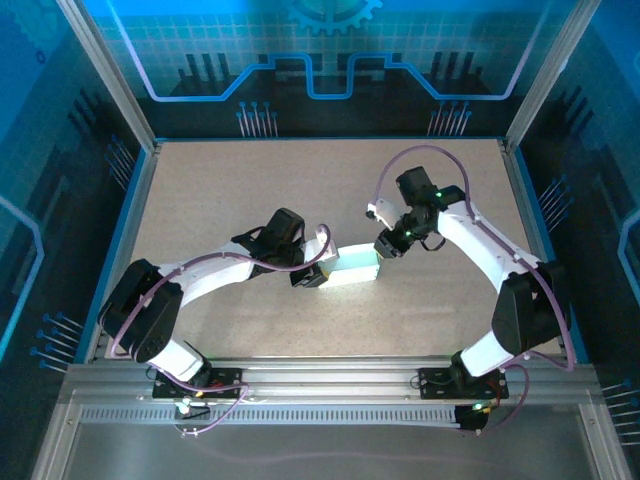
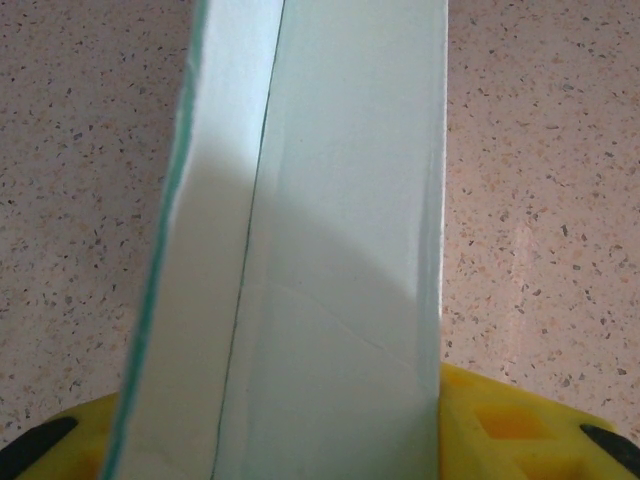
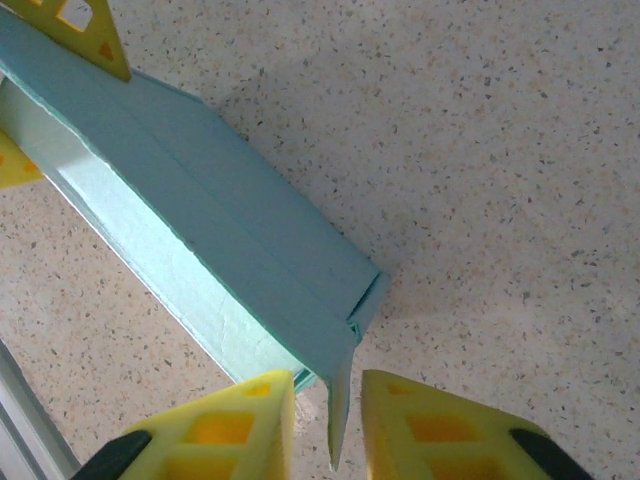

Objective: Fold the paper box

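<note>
The paper box (image 1: 352, 268) is a slim pale-blue card box lying near the middle of the table. My left gripper (image 1: 314, 274) is shut on its left end. In the left wrist view the paper box (image 2: 330, 250) runs up from between the yellow fingers (image 2: 510, 430) of my left gripper (image 2: 300, 445). My right gripper (image 1: 385, 246) is at the box's right end. In the right wrist view my right gripper (image 3: 328, 385) stands slightly open. A loose end flap (image 3: 340, 420) of the paper box (image 3: 200, 200) stands between its fingers with a gap on each side.
The speckled tabletop (image 1: 230, 190) has free room behind and on both sides of the box. An aluminium rail (image 1: 320, 385) runs along the near edge, where the arm bases sit. Frame posts and blue walls close in the table's sides.
</note>
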